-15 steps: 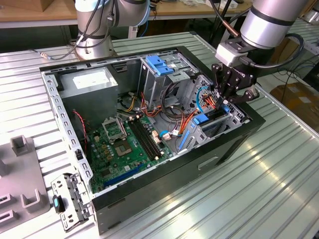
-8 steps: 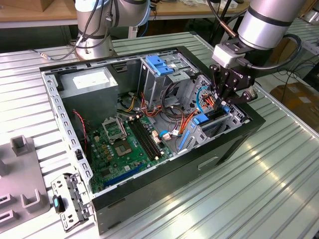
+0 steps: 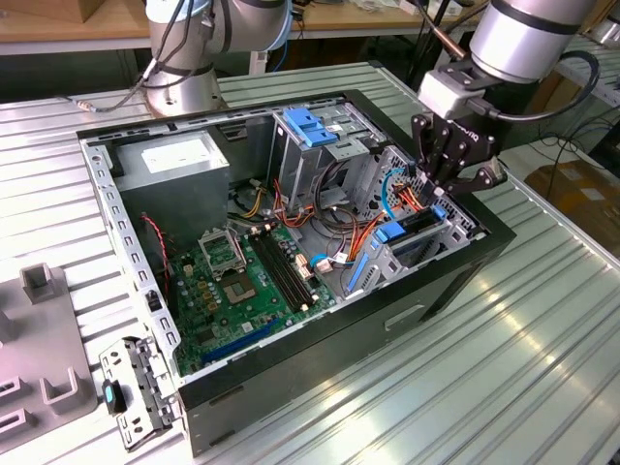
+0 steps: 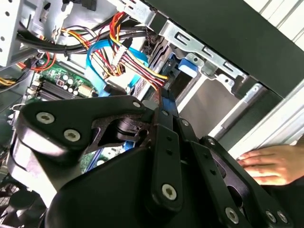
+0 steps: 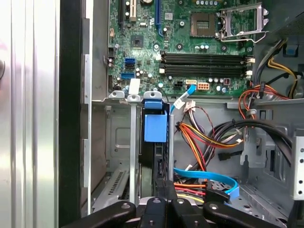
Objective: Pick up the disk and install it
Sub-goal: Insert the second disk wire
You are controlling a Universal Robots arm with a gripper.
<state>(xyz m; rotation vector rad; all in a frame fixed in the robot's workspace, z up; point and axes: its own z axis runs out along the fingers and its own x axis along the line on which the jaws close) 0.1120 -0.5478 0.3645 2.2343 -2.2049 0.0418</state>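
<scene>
Where claw (image 3: 438,201) hovers: dark disk (image 5: 155,137) w/ blue rails

A ribbed metal counter (image 3: 504,368) carries an open computer case (image 3: 320,339). On the exterior view's left of the case lie a metal bracket (image 3: 136,392) and grey blocks (image 3: 44,334).

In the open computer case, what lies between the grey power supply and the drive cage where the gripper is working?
In the exterior view, the green motherboard lies between the power supply and the drive cage, with bundled cables near the cage. The gripper hangs above it.
</scene>
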